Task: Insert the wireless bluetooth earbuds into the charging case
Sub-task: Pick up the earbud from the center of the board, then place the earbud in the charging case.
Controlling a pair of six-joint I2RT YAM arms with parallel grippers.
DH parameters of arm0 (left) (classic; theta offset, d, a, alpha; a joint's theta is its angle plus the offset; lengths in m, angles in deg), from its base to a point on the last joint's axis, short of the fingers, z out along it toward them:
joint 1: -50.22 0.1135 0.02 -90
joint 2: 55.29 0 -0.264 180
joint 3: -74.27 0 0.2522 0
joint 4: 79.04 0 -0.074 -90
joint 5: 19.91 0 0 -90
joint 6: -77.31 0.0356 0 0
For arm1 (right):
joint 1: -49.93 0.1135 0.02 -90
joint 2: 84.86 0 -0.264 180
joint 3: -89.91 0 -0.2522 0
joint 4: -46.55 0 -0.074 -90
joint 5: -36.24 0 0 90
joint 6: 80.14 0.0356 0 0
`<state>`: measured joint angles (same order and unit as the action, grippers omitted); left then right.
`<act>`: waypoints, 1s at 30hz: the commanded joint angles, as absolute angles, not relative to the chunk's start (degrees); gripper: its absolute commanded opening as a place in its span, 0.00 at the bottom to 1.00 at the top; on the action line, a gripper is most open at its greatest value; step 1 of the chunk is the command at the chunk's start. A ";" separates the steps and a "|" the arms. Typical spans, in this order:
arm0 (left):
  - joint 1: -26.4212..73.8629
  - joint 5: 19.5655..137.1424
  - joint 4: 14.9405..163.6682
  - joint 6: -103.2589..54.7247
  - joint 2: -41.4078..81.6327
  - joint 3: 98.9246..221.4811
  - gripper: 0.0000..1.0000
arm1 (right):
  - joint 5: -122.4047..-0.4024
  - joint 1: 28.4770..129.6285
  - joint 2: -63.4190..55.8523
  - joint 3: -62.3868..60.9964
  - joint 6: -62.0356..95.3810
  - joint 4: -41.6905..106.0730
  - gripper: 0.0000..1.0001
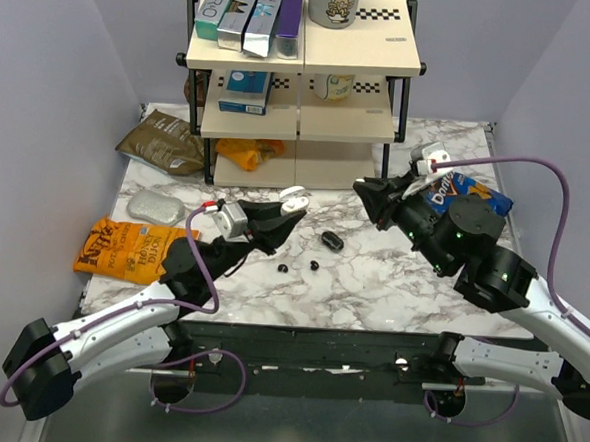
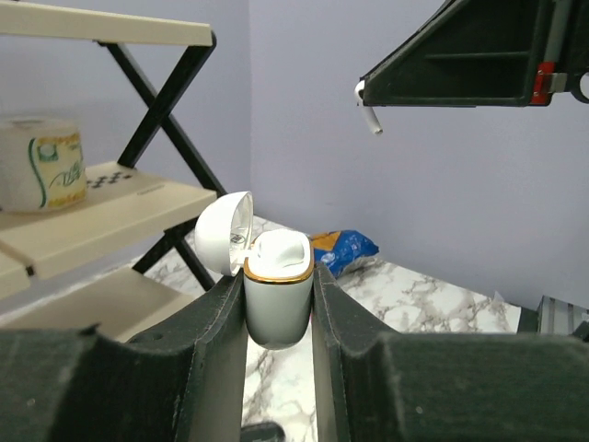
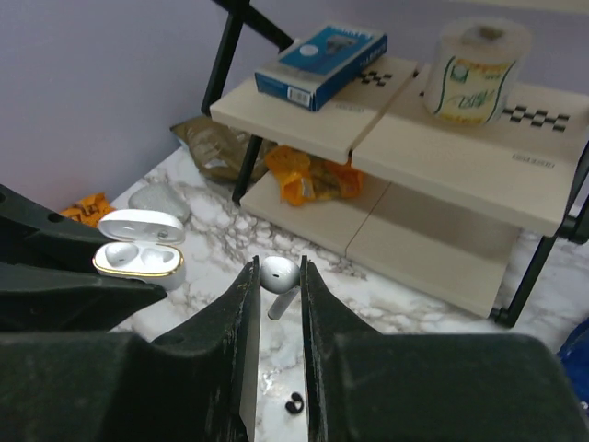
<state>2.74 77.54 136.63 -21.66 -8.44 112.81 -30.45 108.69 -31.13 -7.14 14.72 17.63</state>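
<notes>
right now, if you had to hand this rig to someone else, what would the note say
Left gripper: shut on the white charging case, lid open, held up off the table.
Right gripper: shut on one white earbud, in the air, apart from the case.
Done: nothing inserted; the case wells look empty in the right wrist view.
On the marble table: two tiny black buds beside a black oval pod.
Left: seat the held earbud. No second white one is in view.

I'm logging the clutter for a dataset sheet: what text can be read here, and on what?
"RIO": tall boxes on the top shelf
"Kettle": orange chip bag
"Doritos": blue bag
The blue box and the paper roll: print too small to read.
</notes>
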 commanded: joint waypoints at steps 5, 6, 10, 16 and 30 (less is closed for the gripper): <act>2.58 85.21 151.18 -20.60 6.13 125.29 0.00 | -33.55 108.64 -34.32 -9.36 4.42 28.30 0.01; 2.58 85.99 151.79 -21.03 7.88 126.69 0.00 | -34.16 108.72 -34.59 -9.62 4.15 30.13 0.01; 2.67 87.76 154.43 -22.00 10.88 128.81 0.00 | -35.65 108.64 -36.08 -11.90 2.39 36.29 0.01; 2.67 89.34 155.84 -23.23 13.00 129.96 0.00 | -38.47 108.72 -36.44 -14.81 0.45 42.19 0.01; 2.67 90.13 155.32 -24.38 14.23 130.92 0.00 | -41.98 108.72 -33.80 -15.42 -1.30 42.89 0.01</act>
<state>2.74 88.31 152.28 -23.74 13.94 128.85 -40.11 108.69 -34.34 -14.33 0.19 40.88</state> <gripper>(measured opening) 0.352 0.266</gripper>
